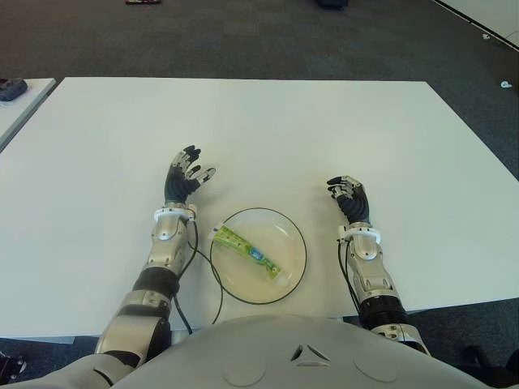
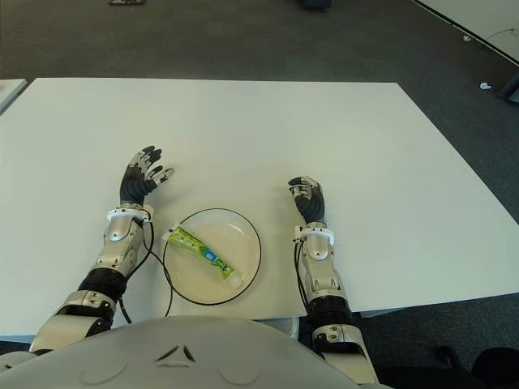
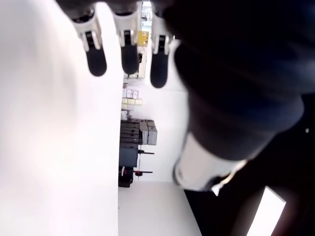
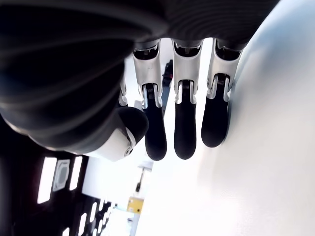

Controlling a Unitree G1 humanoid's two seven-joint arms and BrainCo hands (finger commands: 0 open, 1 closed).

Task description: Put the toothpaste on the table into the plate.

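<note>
A green toothpaste tube (image 1: 246,252) with a white cap lies diagonally inside the round clear plate (image 1: 290,231) near the table's front edge. My left hand (image 1: 185,179) shows just left of and beyond the plate, fingers spread and holding nothing. My right hand (image 1: 349,197) shows to the right of the plate, fingers half curled and empty. In the left wrist view the left fingers (image 3: 129,54) reach out over the white tabletop with nothing between them. The right wrist view shows the right fingers (image 4: 185,123) bent and empty beside the table surface.
The white table (image 1: 268,130) stretches wide beyond both hands. A black cable (image 1: 197,263) runs from the left wrist along the plate's left rim. A second white table (image 1: 20,101) with a dark object stands at far left. Dark carpet lies beyond.
</note>
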